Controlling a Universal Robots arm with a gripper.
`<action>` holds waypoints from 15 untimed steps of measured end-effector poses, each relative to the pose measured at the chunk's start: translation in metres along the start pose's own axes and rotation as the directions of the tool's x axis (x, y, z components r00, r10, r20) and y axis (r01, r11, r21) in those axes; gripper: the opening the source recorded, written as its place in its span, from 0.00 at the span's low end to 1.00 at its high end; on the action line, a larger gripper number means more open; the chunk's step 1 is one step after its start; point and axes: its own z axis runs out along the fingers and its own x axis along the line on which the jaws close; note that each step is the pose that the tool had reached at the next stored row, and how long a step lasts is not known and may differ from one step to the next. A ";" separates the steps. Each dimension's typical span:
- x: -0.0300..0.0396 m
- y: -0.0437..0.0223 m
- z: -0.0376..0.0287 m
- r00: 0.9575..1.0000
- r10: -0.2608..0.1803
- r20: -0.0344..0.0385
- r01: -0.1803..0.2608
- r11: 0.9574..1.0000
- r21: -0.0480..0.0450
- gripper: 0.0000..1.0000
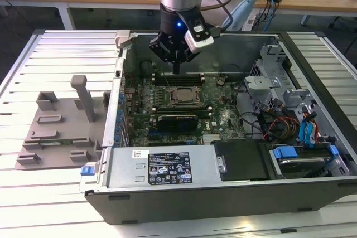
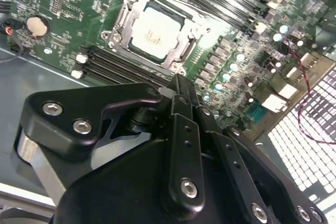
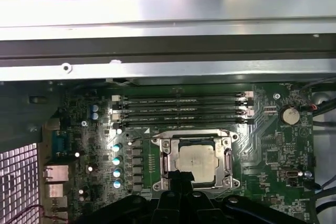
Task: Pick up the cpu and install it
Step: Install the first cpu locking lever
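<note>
In the exterior view an open computer case (image 1: 223, 188) lies on a slatted table (image 1: 56, 193), its long grey box (image 1: 162, 168) along the nearest edge. Behind that lies the green board (image 1: 217, 118), and in its middle the metal-framed socket (image 1: 183, 96). In both wrist views the cpu (image 2: 154, 31) sits flat inside that socket, silver top up, frame around it. Memory slots (image 3: 181, 111) run just beside the socket. Above the slots, near the case's far wall, hangs the pincer (image 1: 176, 69), fingers drawn close together, holding nothing. A grey parts holder (image 1: 61, 132) lies on the table at the exterior view's left. Desks with cables stand farthest back.
</note>
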 end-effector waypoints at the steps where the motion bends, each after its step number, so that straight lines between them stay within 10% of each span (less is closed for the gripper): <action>1: 0.0037 -0.0001 0.0000 1.000 0.000 0.000 0.000 1.000 0.000 0.11; 15: 0.0348 -0.0014 -0.0006 1.000 0.000 0.000 0.000 1.000 0.000 0.11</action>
